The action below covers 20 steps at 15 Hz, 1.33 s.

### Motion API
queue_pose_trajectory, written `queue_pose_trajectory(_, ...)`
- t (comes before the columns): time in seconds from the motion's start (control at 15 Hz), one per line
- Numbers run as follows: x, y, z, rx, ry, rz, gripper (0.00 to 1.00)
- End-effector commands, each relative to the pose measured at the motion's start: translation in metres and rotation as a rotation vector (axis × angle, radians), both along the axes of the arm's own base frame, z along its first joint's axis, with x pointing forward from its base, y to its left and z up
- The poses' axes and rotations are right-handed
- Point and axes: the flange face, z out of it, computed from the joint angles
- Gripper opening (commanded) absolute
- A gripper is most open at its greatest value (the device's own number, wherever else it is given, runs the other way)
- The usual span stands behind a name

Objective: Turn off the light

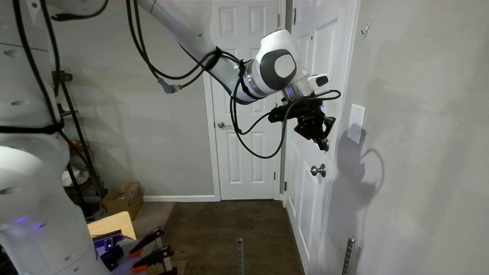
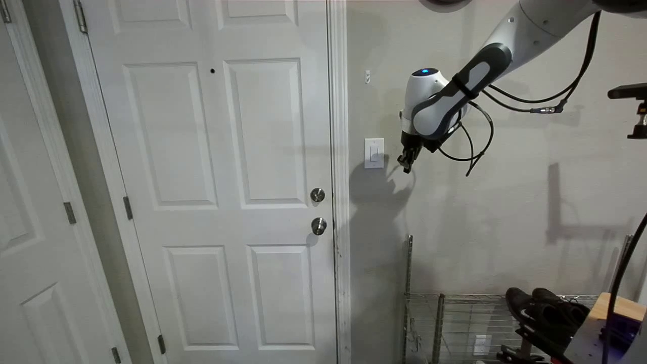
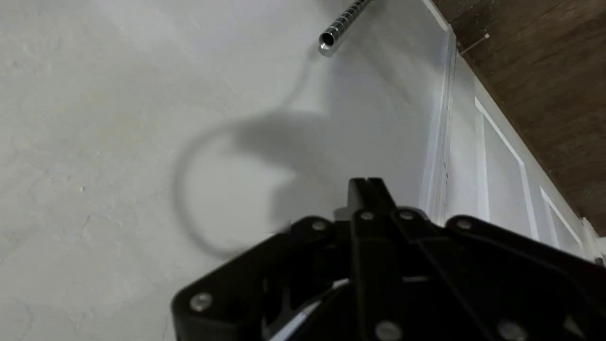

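Observation:
The light switch is a white upright wall plate (image 1: 356, 124) with a paddle in its middle, on the grey wall beside the white door. It also shows in an exterior view (image 2: 374, 153), where the gripper's shadow falls on its lower part. No lamp is in view. My black gripper (image 1: 324, 145) is shut, tips together and pointing down, with nothing between them. In an exterior view my gripper (image 2: 405, 168) is right of the plate, apart from it. In the wrist view my gripper's fingertips (image 3: 367, 181) are before bare wall; the switch does not show there.
The white door (image 2: 227, 222) has a knob (image 2: 319, 226) and a round lock (image 2: 317, 194) left of the switch. A wall hook (image 2: 367, 76) is above the plate. A metal rack post (image 3: 337, 31) stands near the wall below. A wire rack (image 2: 465, 298) holds shoes.

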Motion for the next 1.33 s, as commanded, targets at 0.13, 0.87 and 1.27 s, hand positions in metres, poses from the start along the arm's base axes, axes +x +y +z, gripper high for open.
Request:
queue_pose_trajectory(0.13, 0.004, 0.002, -0.004, -0.002, 0.013, 0.002, 0.00)
queue_pose_trajectory(0.87, 0.056, 0.040, -0.012, 0.003, -0.216, -0.061, 0.01)
queue_pose_trajectory(1.27, 0.083, 0.037, -0.019, -0.082, -0.292, -0.129, 0.01)
